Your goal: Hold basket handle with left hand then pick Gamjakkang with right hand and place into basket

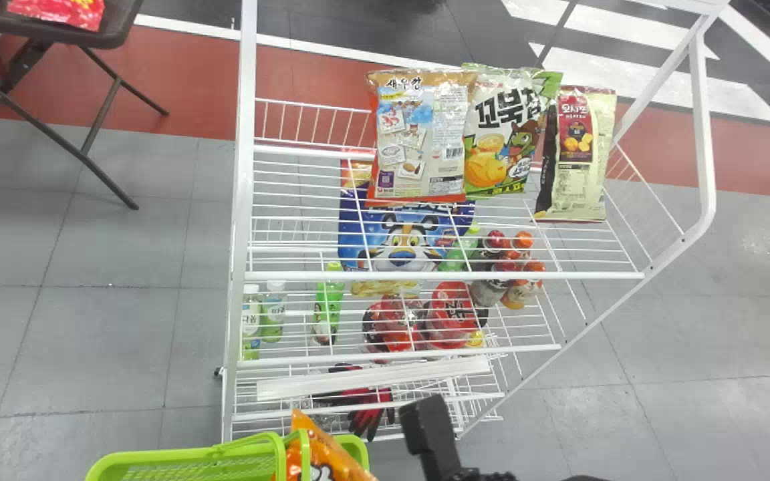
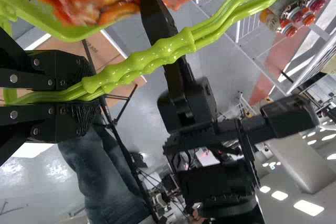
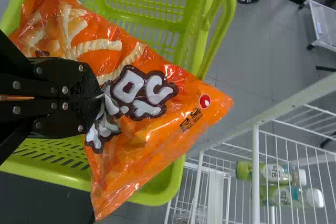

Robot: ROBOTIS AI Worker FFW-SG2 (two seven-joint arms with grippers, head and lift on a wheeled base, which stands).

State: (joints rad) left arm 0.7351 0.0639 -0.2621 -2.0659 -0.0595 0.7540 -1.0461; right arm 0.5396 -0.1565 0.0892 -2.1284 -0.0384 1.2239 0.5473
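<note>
A: Step?
B: Placing. Right gripper [image 3: 97, 97] pinched on glossy orange Gamjakkang bag [image 3: 142, 135], over lime-green plastic basket [image 3: 157, 195]. Left gripper [image 2: 93, 96] clamped on wavy green plastic handles [image 2: 152, 59].
A: Next?
B: Tuck overhanging corner inside, lower, release. Rim or handles could snag it.
A: Around?
B: White wire rack [image 1: 242, 133] beside basket, three printed snack bags [image 1: 418, 147] up top.

Head view | basket [image 1: 178, 455], orange bag [image 1: 326, 454] | cut by bottom edge
</note>
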